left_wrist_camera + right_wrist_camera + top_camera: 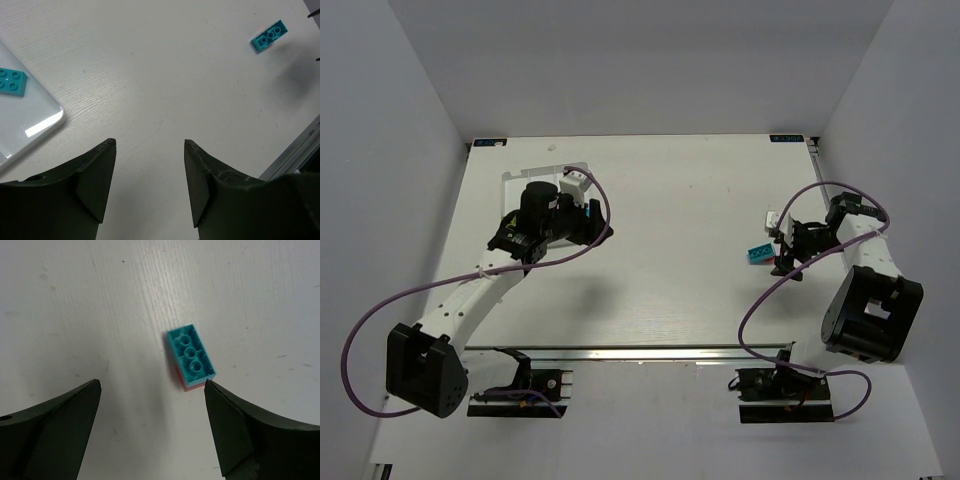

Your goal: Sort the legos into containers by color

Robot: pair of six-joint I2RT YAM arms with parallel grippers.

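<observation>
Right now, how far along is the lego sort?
Done: one teal brick lies in the white tray. In hand: nothing. The left tool is open and empty. The right tool is open above a teal brick with a pinkish edge lying on the table. Left: grasp that one and tray it. The rest of the tray is hidden.

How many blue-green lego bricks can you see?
2. One teal brick lies in the white tray. The second teal brick lies on the table, just ahead of the open right claw. More may be hidden under the left arm.
</observation>
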